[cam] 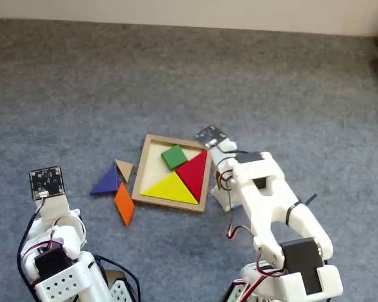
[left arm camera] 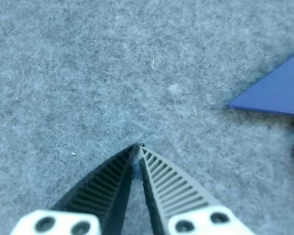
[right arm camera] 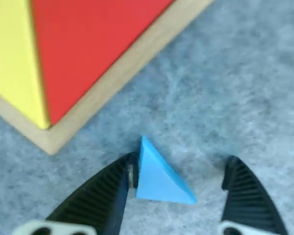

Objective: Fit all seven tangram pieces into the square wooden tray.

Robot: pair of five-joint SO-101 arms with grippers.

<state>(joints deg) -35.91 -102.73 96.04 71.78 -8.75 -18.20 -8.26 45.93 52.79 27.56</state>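
Just right of the tray [right arm camera: 112, 81], the light blue triangle [right arm camera: 159, 178] lies inside our right gripper [right arm camera: 181, 165], fingers spread.
It touches one finger, stands apart from the other; our left gripper [left arm camera: 138, 147], closed, is farther away.

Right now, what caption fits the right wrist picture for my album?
Open right gripper straddles a light blue triangle beside the wooden tray holding a red piece and a yellow piece.
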